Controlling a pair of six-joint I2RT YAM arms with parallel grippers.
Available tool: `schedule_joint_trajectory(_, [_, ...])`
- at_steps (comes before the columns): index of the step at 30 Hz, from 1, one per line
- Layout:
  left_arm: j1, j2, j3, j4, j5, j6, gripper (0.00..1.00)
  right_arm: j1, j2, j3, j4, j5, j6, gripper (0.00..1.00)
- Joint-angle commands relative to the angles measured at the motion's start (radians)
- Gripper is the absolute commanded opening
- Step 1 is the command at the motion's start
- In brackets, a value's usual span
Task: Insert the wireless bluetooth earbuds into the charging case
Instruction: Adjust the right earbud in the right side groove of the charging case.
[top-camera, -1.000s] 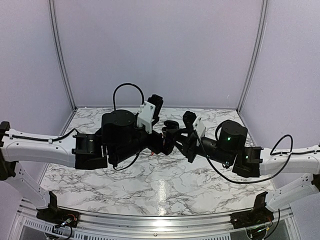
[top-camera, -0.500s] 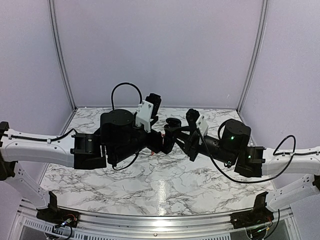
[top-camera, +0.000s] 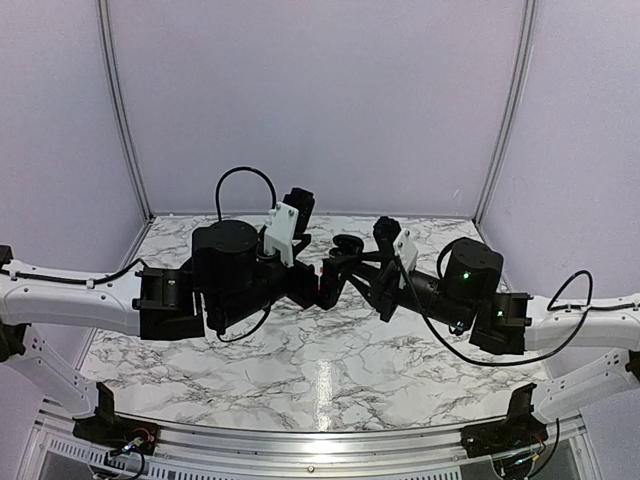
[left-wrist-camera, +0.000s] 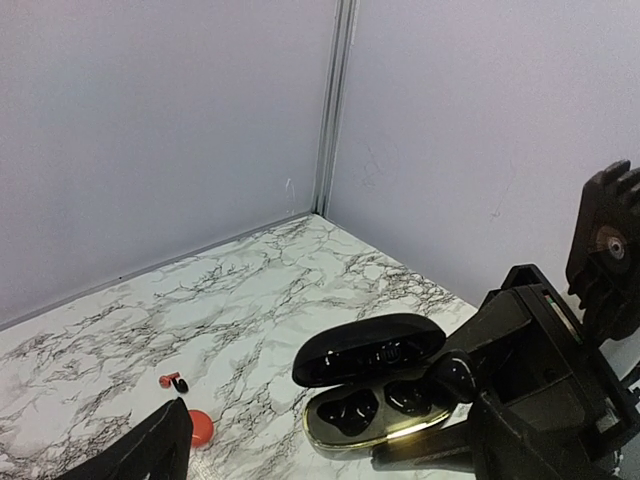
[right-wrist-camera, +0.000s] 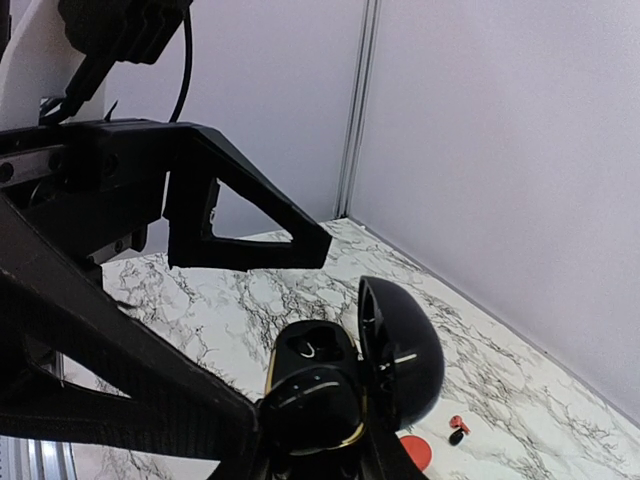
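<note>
The right claw (top-camera: 345, 262) is closed almost all the way on the black charging case (left-wrist-camera: 372, 385), gripping its lower half from the side and holding it up off the surface (left-wrist-camera: 260, 290). The case is open. Its lid (left-wrist-camera: 368, 348) is hinged back and stands above the base, and the base shows a pale gold rim around two dark wells. The wells are glossy and shadowed, so I cannot tell whether anything sits in them.

The left claw (top-camera: 328, 284) faces the case from the other side with its fingers (left-wrist-camera: 150, 450) spread as wide as they go. It has hold of nothing. From the right wrist view, one of its triangular fingers crosses the frame just beyond the case, near it but apart.

Down on the marble surface, well apart from the held case and near the middle, lie a tiny red bud (left-wrist-camera: 166, 380) and a tiny black bud (left-wrist-camera: 181, 385), just beside each other. A red round case (left-wrist-camera: 200, 427) rests on the surface near them, a little closer to the arms. Plain pale wall panels (top-camera: 320, 100) close the surface in on the far side and on both flanks.
</note>
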Motion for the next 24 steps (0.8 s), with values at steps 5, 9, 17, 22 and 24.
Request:
schedule_joint_trajectory(5, [0.027, -0.048, -0.028, -0.02, -0.038, -0.029, 0.99, 0.005, -0.038, 0.016, 0.015, -0.012, 0.0, 0.0])
schedule_joint_trajectory(9, [0.032, -0.061, -0.042, -0.019, -0.027, -0.037, 0.99, 0.005, -0.035, 0.018, 0.008, -0.001, 0.001, 0.0])
schedule_joint_trajectory(17, [0.022, -0.085, -0.055, 0.012, 0.14, 0.045, 0.99, 0.006, -0.01, 0.029, -0.011, 0.018, 0.003, 0.0])
schedule_joint_trajectory(22, [0.018, -0.062, -0.023, 0.015, 0.162, 0.054, 0.99, 0.005, 0.003, 0.034, -0.011, 0.01, 0.004, 0.0])
schedule_joint_trajectory(24, [0.018, -0.05, -0.008, 0.016, 0.155, 0.055, 0.99, 0.005, 0.005, 0.036, -0.012, 0.007, 0.004, 0.0])
